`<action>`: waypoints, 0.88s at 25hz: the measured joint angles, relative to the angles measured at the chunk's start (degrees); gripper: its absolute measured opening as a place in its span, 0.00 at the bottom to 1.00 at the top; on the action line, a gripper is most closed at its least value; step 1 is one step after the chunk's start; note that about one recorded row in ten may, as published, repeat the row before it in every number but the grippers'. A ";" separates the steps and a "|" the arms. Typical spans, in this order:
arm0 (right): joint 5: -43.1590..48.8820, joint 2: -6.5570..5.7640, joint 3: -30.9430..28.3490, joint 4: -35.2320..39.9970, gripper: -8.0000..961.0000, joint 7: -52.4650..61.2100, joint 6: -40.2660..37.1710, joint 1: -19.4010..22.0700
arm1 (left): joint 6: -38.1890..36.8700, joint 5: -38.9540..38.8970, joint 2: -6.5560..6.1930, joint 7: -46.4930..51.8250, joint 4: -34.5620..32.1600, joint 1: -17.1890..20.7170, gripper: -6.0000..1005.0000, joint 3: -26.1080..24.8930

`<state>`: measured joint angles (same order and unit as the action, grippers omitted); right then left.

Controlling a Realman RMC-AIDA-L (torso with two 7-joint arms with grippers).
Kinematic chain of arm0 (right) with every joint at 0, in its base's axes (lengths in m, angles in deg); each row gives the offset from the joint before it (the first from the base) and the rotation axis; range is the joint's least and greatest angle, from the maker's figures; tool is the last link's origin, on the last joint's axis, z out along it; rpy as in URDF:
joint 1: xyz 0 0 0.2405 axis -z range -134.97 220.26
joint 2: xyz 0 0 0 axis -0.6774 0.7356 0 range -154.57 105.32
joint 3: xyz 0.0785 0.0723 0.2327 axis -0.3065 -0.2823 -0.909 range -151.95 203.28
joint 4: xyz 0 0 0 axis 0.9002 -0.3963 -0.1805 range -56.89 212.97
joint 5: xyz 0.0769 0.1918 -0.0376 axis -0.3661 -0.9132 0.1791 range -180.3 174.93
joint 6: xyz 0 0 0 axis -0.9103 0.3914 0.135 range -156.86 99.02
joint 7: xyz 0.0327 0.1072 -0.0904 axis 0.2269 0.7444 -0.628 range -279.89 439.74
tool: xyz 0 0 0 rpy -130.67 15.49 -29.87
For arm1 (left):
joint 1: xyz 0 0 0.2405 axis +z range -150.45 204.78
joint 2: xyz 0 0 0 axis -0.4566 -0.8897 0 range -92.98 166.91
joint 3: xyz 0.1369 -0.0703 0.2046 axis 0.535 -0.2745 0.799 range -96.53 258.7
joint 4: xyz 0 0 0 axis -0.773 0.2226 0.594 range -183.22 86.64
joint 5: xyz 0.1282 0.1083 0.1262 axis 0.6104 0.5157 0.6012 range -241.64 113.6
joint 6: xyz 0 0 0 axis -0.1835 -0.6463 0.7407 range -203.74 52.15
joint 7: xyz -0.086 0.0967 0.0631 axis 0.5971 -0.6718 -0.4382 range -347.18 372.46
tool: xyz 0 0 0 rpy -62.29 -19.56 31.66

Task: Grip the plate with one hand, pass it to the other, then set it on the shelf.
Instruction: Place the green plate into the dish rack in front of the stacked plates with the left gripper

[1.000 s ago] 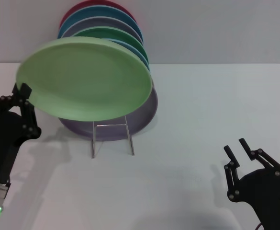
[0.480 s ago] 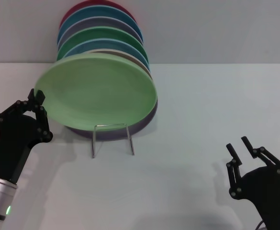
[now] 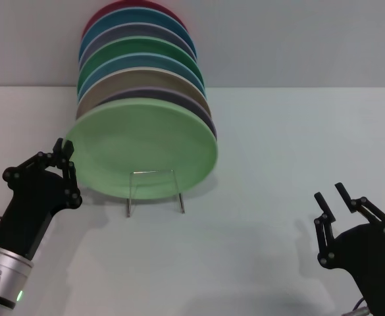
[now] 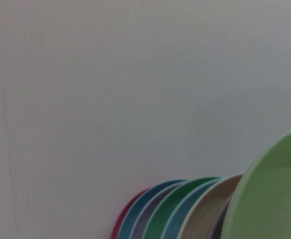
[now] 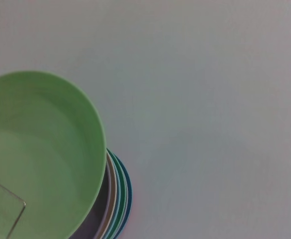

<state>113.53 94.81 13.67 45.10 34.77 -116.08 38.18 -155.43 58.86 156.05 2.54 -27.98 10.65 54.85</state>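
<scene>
The pale mint-green plate [image 3: 143, 148] stands tilted at the front of the row of plates, its lower rim down behind the silver wire shelf [image 3: 154, 191]. My left gripper [image 3: 64, 148], on the silver-grey wrist, is at the plate's left rim with its fingers closed on the edge. The plate fills a corner of the left wrist view [image 4: 274, 199] and shows in the right wrist view [image 5: 36, 154] with the shelf wire [image 5: 16, 211]. My right gripper [image 3: 332, 197], all black, is open and empty at the lower right, away from the plate.
Several other plates [image 3: 139, 46], red, blue, lavender, darker green and tan, stand in a row behind the mint one against the back wall. The white tabletop [image 3: 264, 164] stretches between the shelf and the right gripper.
The left gripper has carried the plate down and to the right, from above the row onto the shelf's front. The right gripper has shifted slightly.
</scene>
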 joint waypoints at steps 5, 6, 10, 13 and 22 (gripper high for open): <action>-0.03 0.02 -0.05 0.69 0.25 0.17 0.04 -0.19 | 2.16 -0.10 0.00 -0.56 0.19 -0.01 0.05 0.14; -0.03 0.02 -0.05 0.69 0.25 0.17 0.04 -0.19 | 2.16 -0.10 0.00 -0.56 0.19 -0.01 0.05 0.14; -0.03 0.06 -0.05 0.77 0.25 0.20 0.39 -0.39 | 2.59 -0.10 -0.03 -0.24 0.35 0.08 0.05 0.20; -0.03 0.08 -0.04 0.78 0.25 0.22 0.61 -0.50 | 2.37 -0.06 -0.13 -0.04 0.36 0.09 0.05 0.35; -0.03 0.09 -0.04 0.77 0.25 0.24 0.96 -1.02 | 0.67 0.08 -0.35 0.12 0.43 0.45 0.09 1.84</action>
<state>113.50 94.91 13.63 45.88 35.02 -115.12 37.16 -154.76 58.94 155.70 2.66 -27.55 11.10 56.69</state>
